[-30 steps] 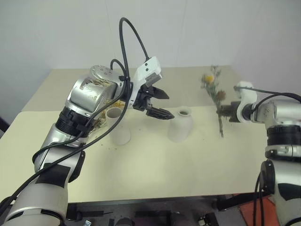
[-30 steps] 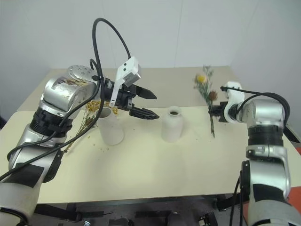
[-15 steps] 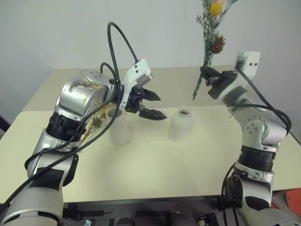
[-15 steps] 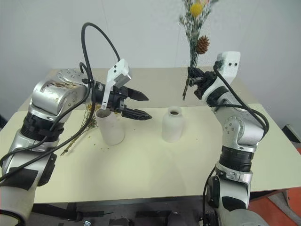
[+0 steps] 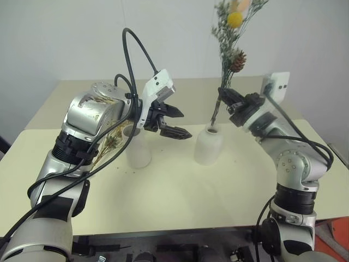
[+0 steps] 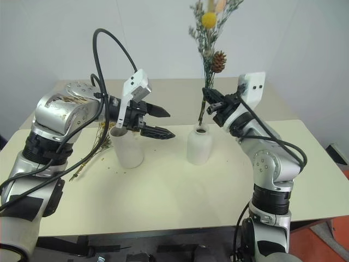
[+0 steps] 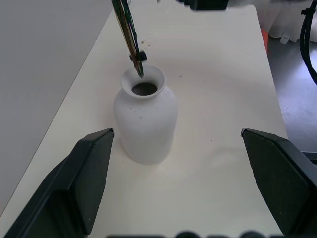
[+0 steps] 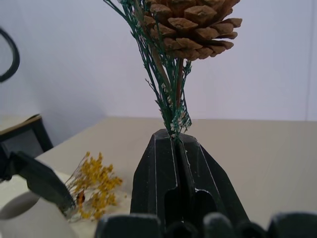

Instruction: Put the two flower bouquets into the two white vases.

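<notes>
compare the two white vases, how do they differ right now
The squat vase is rounded with a narrow neck; the tall vase is a taller cylinder with a wide mouth. The green bouquet has its stem tips at the squat vase's mouth; the yellow bouquet lies beside the tall vase. Both are matte white.

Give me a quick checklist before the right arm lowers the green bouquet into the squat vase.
1. Right claw shut on the green bouquet stems: ok.
2. Stem tips at the squat vase mouth: ok, just over the rim in the left wrist view.
3. Stems already down inside the neck: not ok.
4. Squat vase upright on the table: ok.
5. Left claw open and apart from the stems: ok.
6. Yellow bouquet in the tall vase: not ok, it lies beside it.
</notes>
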`<action>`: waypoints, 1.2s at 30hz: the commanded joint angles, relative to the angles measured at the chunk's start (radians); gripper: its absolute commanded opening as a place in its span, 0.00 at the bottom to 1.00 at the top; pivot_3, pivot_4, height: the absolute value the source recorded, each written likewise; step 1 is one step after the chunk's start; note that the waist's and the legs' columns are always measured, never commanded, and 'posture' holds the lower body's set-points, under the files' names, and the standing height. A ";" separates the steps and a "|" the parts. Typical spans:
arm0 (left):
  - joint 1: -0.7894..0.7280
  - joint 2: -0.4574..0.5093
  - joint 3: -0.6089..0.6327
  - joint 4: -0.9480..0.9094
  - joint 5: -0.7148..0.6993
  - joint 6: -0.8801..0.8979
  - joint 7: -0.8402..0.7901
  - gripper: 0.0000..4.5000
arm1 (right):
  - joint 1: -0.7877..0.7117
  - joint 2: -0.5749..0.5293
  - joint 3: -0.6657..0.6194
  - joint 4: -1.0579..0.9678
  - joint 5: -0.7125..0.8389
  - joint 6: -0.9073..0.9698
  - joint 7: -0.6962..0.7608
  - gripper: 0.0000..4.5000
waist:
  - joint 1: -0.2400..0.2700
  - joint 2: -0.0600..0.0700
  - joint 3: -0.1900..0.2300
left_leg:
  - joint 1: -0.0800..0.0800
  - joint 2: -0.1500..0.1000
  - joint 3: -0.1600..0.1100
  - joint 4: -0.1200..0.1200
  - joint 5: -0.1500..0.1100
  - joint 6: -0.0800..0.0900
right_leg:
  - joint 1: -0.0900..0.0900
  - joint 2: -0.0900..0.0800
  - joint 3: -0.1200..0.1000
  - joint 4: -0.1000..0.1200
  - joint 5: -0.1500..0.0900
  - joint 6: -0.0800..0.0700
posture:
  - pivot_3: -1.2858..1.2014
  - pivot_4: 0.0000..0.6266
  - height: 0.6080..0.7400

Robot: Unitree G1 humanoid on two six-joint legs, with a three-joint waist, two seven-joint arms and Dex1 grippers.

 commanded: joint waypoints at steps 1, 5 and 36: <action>-0.019 0.010 0.025 -0.006 -0.004 -0.012 -0.005 1.00 | 0.005 -0.013 0.007 -0.010 -0.016 -0.074 0.001 0.00 | 0.001 0.000 0.000 | 0.000 0.000 0.000 0.000 0.000 0.000 | 0.000 0.000 0.000 0.000 0.000 0.000 | 0.52 0.24 1.00; -0.018 0.013 0.023 -0.002 -0.001 -0.015 -0.008 1.00 | 0.033 -0.021 0.026 0.004 -0.031 -0.105 0.006 0.00 | 0.001 0.000 0.000 | 0.000 0.000 0.000 0.000 0.000 0.000 | 0.000 0.000 0.000 0.000 0.000 0.000 | 0.52 0.24 1.00; 0.007 0.088 0.038 -0.040 -0.003 -0.026 -0.046 1.00 | 0.201 -0.223 0.034 -0.115 -0.049 -0.167 0.125 0.99 | 0.000 0.000 0.000 | 0.000 0.000 0.000 0.000 0.000 0.000 | 0.000 0.000 0.000 -0.001 0.000 0.000 | 0.52 0.24 1.00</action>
